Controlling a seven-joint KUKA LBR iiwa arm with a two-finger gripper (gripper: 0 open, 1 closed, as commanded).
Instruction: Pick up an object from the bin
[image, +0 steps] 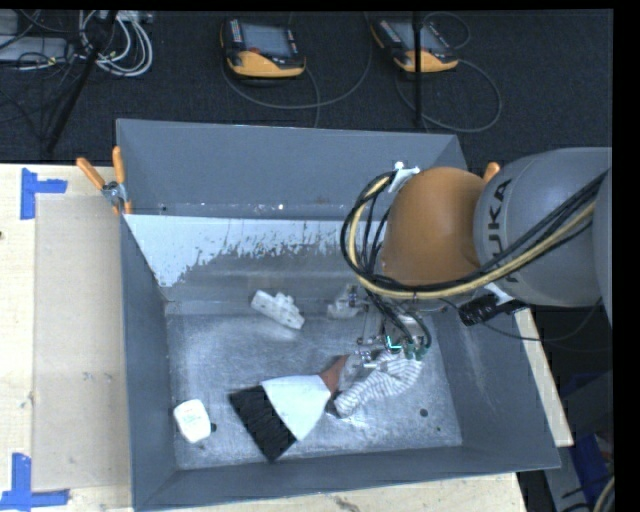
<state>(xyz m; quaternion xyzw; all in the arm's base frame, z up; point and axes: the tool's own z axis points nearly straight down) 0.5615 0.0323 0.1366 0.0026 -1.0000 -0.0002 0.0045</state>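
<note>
Reading rightward from the bin's (140, 300) front-left corner, we meet a white block (192, 420), a black-bristled brush (265, 420), then a grey-and-white patterned cloth (385, 382). The jaws hang directly above that cloth, presumably aligned for grasping; we cannot tell whether they are open or closed.

This looks like a robot lab. A big grey robot arm (545, 225) with an orange cover (430, 225) and thick black cables (358, 235) on it leans over a grey metal bin (290, 170) with a few small things inside. Behind the bin, on the dark floor (330, 100), lie loose wires (115, 40), an orange and black hand-held box with a screen (262, 45) and a second one (415, 45) just like it, each with a thin wire looping off it.
</note>
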